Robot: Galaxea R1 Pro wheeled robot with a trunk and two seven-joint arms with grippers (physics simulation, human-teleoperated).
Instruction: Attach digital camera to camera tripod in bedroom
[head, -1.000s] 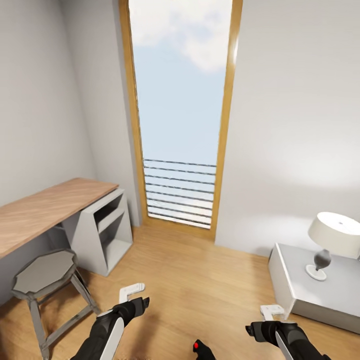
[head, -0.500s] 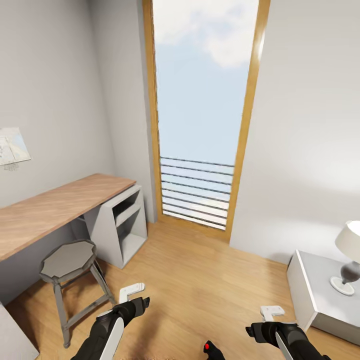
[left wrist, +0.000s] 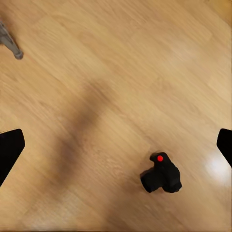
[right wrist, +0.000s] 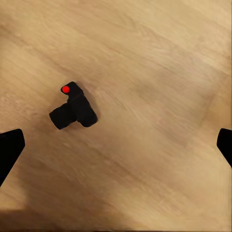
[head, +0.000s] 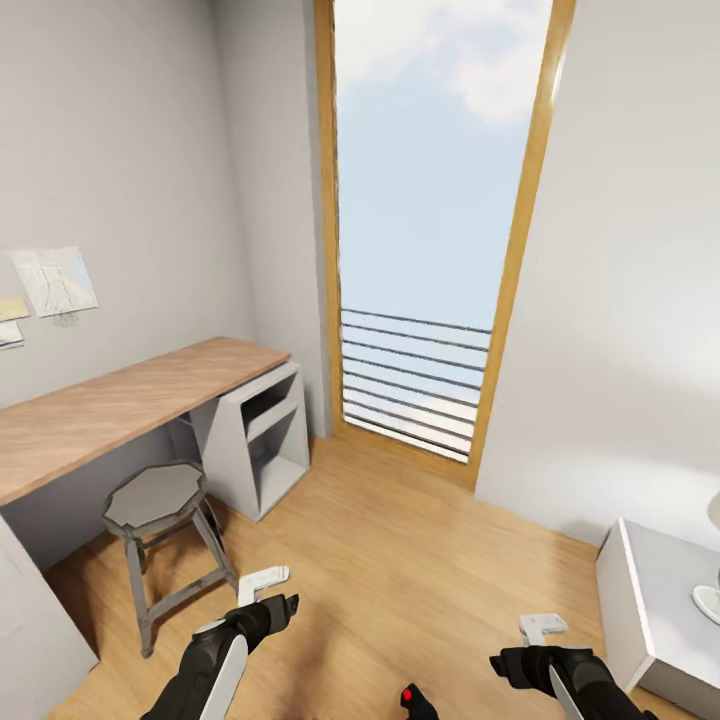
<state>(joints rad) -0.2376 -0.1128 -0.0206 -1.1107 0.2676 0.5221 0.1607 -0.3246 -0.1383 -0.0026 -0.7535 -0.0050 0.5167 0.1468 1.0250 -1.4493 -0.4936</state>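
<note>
Right now the digital camera (head: 416, 701) lies on the wood floor (head: 400, 560), low between the two arms and nearer the right one, red button up; clearer from the wrists (left wrist: 161, 174) (right wrist: 73, 112). Left gripper (head: 268, 590) and right gripper (head: 545, 640) both hang above the floor with fingers spread wide, holding nothing. No tripod showing, just a tabletop (head: 110, 410) with a stool (head: 158, 497) on the left, a tall window (head: 440, 220) ahead, and a white nightstand (head: 650, 590) on the right. Step in hand, I'd say: pick the camera up. Best bet is the right arm: come straight down over the body, fingers straddling it across the narrow side, clear of the lens stub. Close gently, since a small body on a smooth floor could skid or tip.
</note>
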